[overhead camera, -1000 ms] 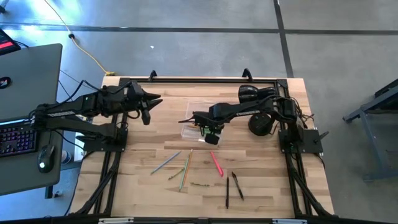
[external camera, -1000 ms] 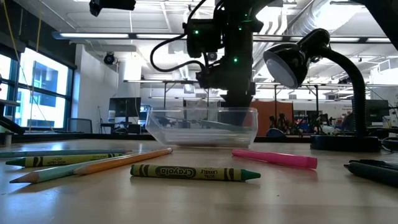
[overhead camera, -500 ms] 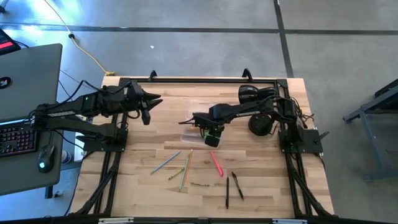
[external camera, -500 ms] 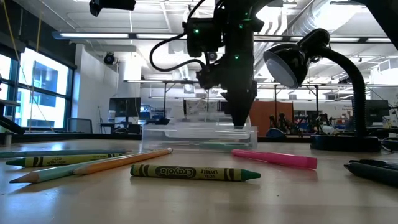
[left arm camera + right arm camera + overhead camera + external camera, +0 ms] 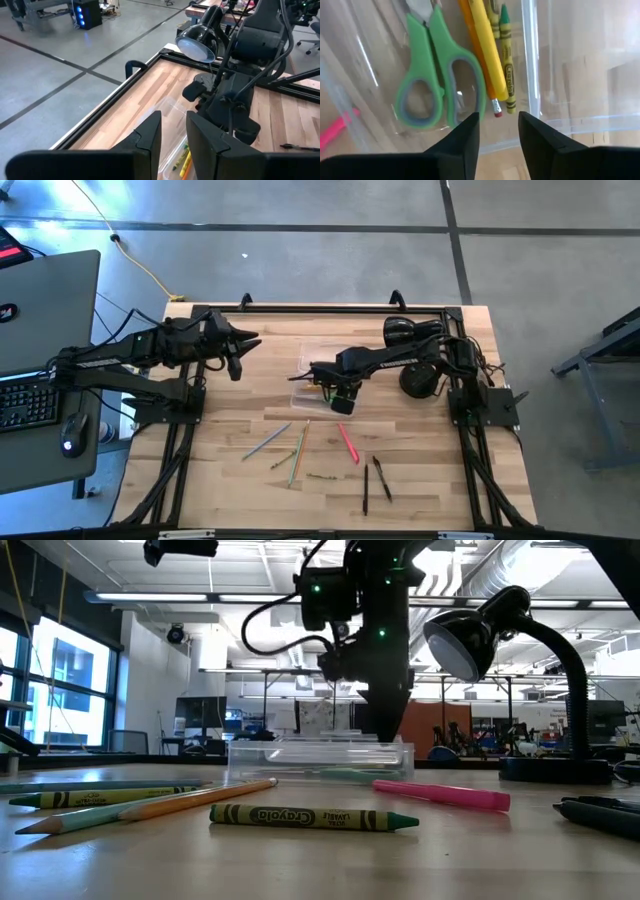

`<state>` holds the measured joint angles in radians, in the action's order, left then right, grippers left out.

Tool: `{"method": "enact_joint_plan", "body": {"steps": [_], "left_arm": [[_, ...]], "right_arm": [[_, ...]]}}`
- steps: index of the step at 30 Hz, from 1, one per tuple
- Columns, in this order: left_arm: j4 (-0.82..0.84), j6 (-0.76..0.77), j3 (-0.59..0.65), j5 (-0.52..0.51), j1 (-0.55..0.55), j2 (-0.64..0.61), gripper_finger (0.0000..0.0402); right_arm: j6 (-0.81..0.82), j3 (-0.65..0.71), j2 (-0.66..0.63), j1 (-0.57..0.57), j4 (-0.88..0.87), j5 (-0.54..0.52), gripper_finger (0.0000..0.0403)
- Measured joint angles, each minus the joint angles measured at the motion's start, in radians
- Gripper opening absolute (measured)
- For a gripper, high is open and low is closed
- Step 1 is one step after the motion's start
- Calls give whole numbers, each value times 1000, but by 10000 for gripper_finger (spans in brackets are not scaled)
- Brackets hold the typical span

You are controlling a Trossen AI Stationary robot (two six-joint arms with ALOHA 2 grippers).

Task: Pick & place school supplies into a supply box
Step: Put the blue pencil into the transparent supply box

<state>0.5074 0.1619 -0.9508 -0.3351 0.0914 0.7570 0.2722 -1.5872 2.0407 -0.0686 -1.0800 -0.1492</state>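
Right end effector [image 5: 497, 142] hangs released, empty, over the supply box [image 5: 532, 75], which directly beneath it holds green scissors [image 5: 432, 75], a yellow pencil [image 5: 487, 55] and a crayon [image 5: 506, 55]. Judged partly done: several pencils, crayons and a pink marker [image 5: 347, 442] lie on the worktop [image 5: 440, 480] nearby, unpacked; left end effector [image 5: 243, 350] waits well apart, parted.

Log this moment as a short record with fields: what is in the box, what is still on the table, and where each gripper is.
box: supply box resting on the table, to the left of the desk lamp
in box: green-handled scissors, yellow pencil, green crayon
still on table: green Crayola crayon, pink marker, orange pencil, dark pens
right gripper: over the box, fingers apart, holding nothing
left gripper: raised at the table's left side, open, empty
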Motion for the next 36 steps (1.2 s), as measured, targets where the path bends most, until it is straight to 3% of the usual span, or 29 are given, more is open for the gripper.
{"method": "enact_joint_plan", "body": {"steps": [10,14,17,20,22,26,30,36], "left_arm": [[158,62,0,25,0,42,122],[345,107,0,147,0,79,122],[442,120,36,294,-11,101,122],[388,170,130,393,-67,108,122],[351,230,203,401,-120,109,122],[217,363,335,282,-248,108,122],[22,447,463,31,-401,108,122],[-473,544,626,-238,-616,142,122]], "right_arm": [[36,-175,0,68,-138,2,114],[113,-214,-1,131,-221,26,114],[175,-211,-1,189,-250,28,114],[254,-182,-2,249,-250,24,114],[324,-163,-1,290,-247,11,114],[405,-128,-1,365,-251,9,114],[451,-129,-1,422,-236,-20,114],[516,-129,-1,449,-232,-114,114]]}}
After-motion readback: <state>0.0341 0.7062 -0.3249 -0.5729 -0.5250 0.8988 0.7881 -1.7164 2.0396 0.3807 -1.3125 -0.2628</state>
